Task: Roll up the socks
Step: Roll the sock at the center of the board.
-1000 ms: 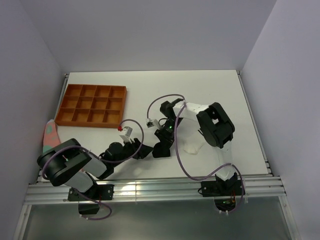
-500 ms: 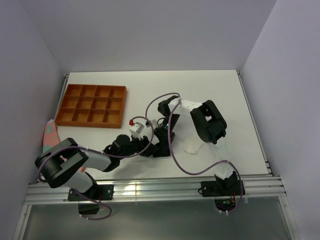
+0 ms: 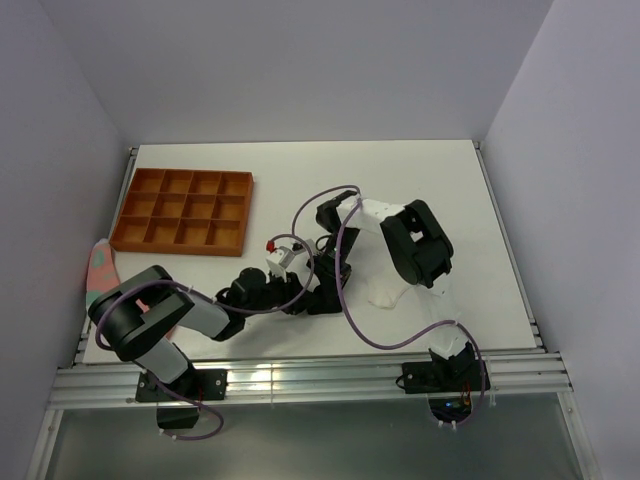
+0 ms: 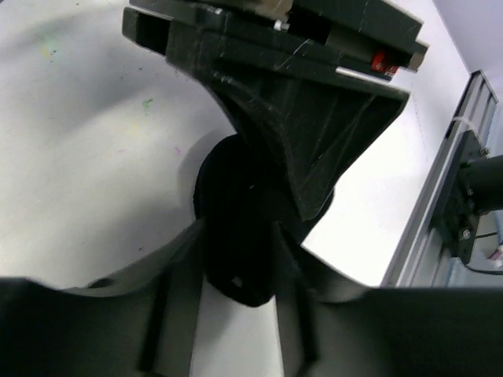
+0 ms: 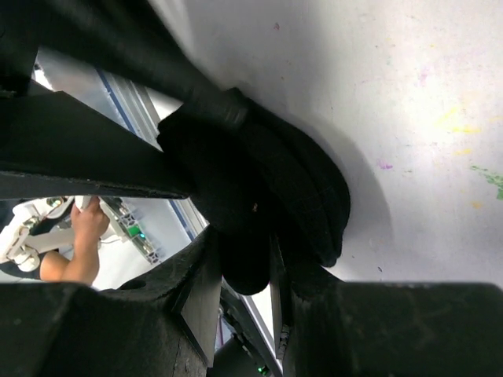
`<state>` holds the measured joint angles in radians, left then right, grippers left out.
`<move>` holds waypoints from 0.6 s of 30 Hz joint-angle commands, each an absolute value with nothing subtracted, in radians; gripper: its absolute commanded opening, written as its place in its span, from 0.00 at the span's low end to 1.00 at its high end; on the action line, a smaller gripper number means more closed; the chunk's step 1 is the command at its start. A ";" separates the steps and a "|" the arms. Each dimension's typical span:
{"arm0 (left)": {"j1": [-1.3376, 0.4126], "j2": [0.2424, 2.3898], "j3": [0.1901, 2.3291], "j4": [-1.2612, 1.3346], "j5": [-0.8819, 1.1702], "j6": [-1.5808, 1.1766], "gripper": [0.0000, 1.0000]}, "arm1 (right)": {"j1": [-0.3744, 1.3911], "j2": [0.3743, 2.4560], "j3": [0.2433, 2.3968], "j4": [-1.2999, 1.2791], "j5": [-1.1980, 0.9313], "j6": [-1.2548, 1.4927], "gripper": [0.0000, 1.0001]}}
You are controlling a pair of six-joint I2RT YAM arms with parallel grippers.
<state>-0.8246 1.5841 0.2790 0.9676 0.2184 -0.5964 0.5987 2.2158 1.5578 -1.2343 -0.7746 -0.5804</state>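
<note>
The black sock [image 4: 236,236] is bunched into a thick folded wad; its stripes are hidden. In the top view it [image 3: 322,300] lies between the two grippers near the table's front middle. My left gripper [image 3: 300,295] is closing on one end of the black sock [image 4: 240,271]. My right gripper [image 3: 325,285] is shut on the other end [image 5: 251,251], directly against the left one. The white sock [image 3: 385,290] lies crumpled just right of the grippers, partly under the right arm.
An orange compartment tray [image 3: 183,210] stands at the back left. A pink fabric piece with teal patches [image 3: 98,270] lies at the table's left edge. The metal rail [image 3: 300,375] runs along the front edge. A purple cable [image 3: 345,300] loops over the grippers.
My left gripper has moved right and closed in on the black sock beside the right gripper. The right arm has folded slightly left over the sock.
</note>
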 commanded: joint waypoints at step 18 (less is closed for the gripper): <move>-0.865 1.568 0.350 0.690 0.133 -0.660 0.00 | 0.586 2.132 1.442 -0.986 -0.522 -0.522 0.45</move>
<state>-0.8494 1.5639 0.3351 0.8471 0.1707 -0.6529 0.5961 2.1338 1.4719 -1.1301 -0.7231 -0.4950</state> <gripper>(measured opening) 0.034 0.438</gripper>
